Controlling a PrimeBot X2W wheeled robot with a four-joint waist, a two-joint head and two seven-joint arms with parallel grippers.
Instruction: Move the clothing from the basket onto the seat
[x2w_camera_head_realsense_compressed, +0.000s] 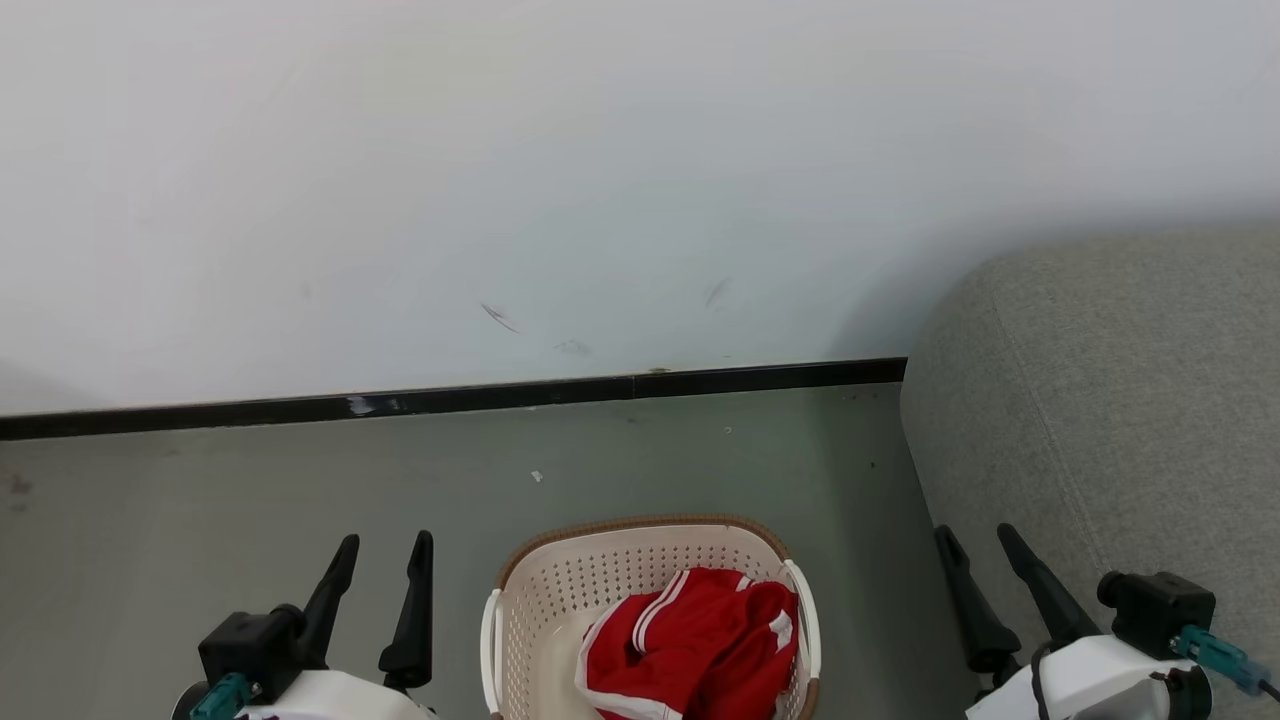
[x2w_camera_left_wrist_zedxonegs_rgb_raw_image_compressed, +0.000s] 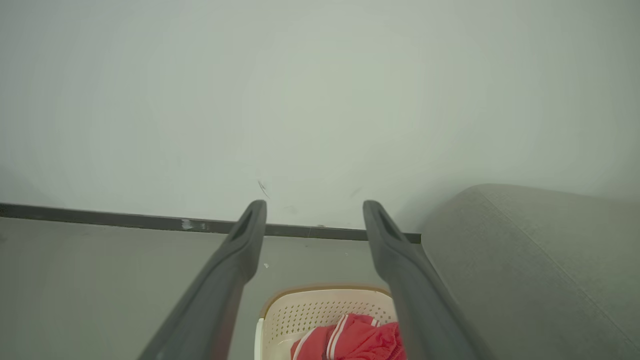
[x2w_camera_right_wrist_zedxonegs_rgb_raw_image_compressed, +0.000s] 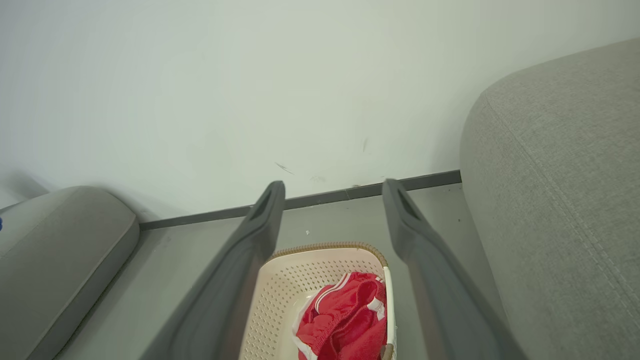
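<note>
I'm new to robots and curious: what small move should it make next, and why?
Probably swing the right gripper, open and empty, over the clothing and lower it: the red heap lies in the basket, bunched toward its right side, the side nearest the seat.

Bright, flat, diffuse light, no hard glare. Wall (x2w_camera_head_realsense_compressed: 600, 180) nearly blows out to white in the head view and reads grey-green in both wrist views, darker toward the corners. Soft shadow on the wall just beside the seat (x2w_camera_head_realsense_compressed: 1120, 400), no crisp edges. Head view is sharp: basket (x2w_camera_head_realsense_compressed: 600, 580) perforations are clean, clothing (x2w_camera_head_realsense_compressed: 700, 650) is saturated red. Left wrist view is hazy and low-contrast, with the clothing washed pinkish. Left gripper (x2w_camera_left_wrist_zedxonegs_rgb_raw_image_compressed: 315, 205) and right gripper (x2w_camera_right_wrist_zedxonegs_rgb_raw_image_compressed: 333, 184) go out of focus where their fingers (x2w_camera_left_wrist_zedxonegs_rgb_raw_image_compressed: 235, 260) near the lens.
</note>
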